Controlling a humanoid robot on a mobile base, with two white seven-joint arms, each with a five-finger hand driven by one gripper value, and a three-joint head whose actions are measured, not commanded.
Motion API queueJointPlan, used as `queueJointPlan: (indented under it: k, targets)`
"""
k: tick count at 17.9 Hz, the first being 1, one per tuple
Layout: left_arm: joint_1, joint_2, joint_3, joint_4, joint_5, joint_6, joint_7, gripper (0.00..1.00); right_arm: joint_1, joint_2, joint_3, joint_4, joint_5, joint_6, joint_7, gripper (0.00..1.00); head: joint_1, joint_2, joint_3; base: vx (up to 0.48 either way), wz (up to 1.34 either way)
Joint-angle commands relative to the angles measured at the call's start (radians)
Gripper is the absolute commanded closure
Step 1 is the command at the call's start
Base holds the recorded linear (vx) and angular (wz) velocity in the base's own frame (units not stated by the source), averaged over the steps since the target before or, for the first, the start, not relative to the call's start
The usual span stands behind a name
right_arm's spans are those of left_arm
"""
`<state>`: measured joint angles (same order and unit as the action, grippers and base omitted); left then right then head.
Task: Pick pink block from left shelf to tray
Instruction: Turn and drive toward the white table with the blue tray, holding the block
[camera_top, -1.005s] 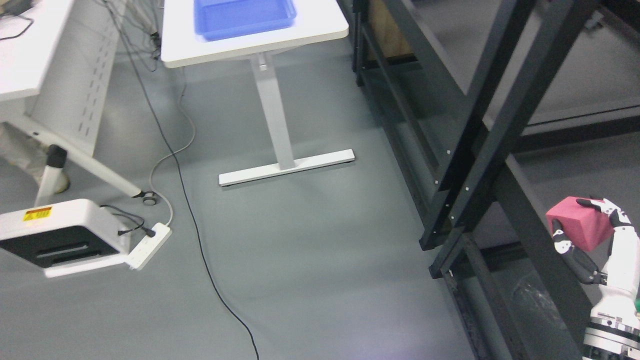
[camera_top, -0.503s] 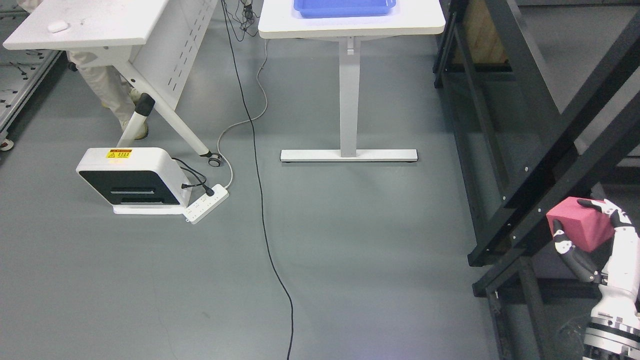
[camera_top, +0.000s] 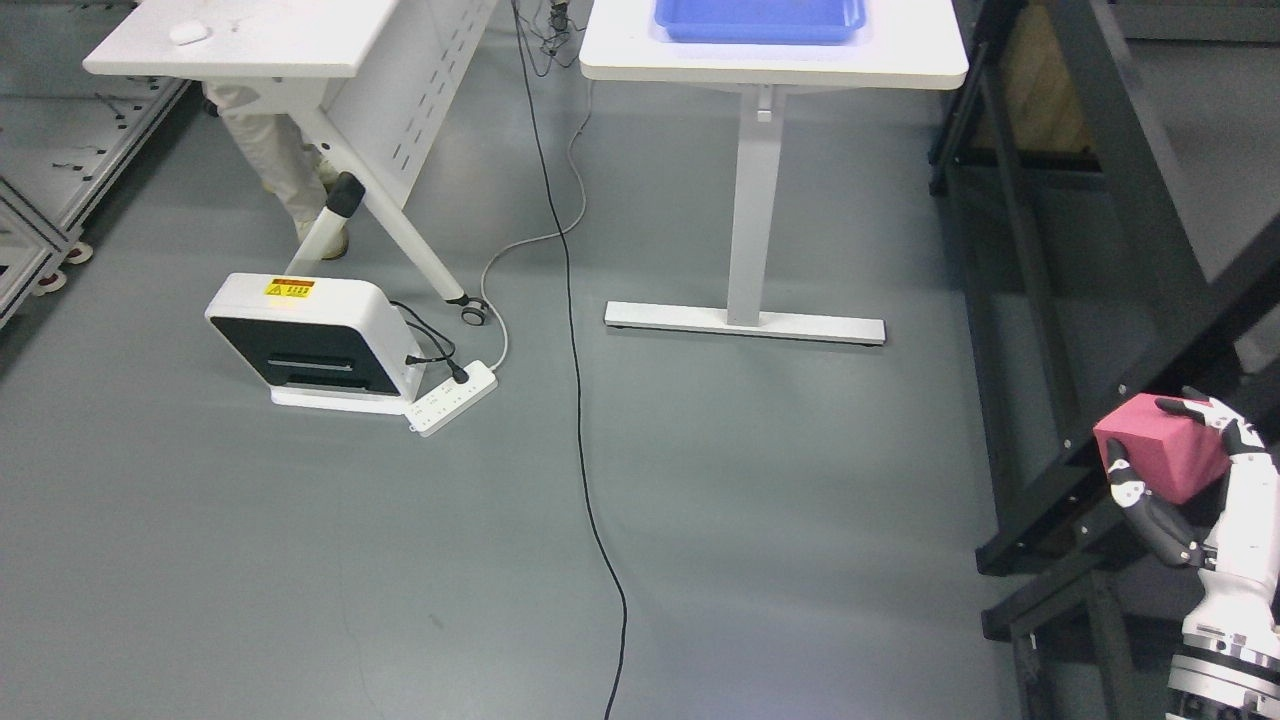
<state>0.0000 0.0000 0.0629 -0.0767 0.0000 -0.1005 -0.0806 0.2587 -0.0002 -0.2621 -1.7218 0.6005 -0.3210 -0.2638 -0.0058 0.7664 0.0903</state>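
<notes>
Pink block sits clamped in the right hand, while the blue tray on the counter is cropped by the top edge.

Right arm enters at the lower right corner, white forearm rising near vertical, banded grey wrist cuff at the bottom edge. Right hand raised, palm side facing left, curled around the pink block and holding it up in the air. One dark-tipped finger hooks over the block's top edge; the black thumb presses its lower left face. Other fingers wrap behind, partly hidden. Left arm and hand out of frame.
</notes>
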Motion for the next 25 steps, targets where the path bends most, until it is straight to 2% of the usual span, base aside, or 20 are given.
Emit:
queueJointPlan:
  k: [1, 10, 25]
  targets:
    - [0.009, 0.017, 0.0, 0.0, -0.002, -0.001, 0.001, 0.0, -0.001, -0.017, 0.0, 0.001, -0.001, 0.0, 0.0, 0.95, 0.0, 0.0, 0.0, 0.099, 0.37]
    - [0.009, 0.017, 0.0, 0.0, -0.002, -0.001, 0.001, 0.0, -0.001, -0.017, 0.0, 0.001, -0.001, 0.0, 0.0, 0.95, 0.0, 0.0, 0.0, 0.204, 0.37]
    - [0.009, 0.017, 0.0, 0.0, -0.002, -0.001, 0.001, 0.0, 0.001, -0.017, 0.0, 0.001, -0.001, 0.0, 0.0, 0.95, 0.0, 0.0, 0.0, 0.378, -0.04]
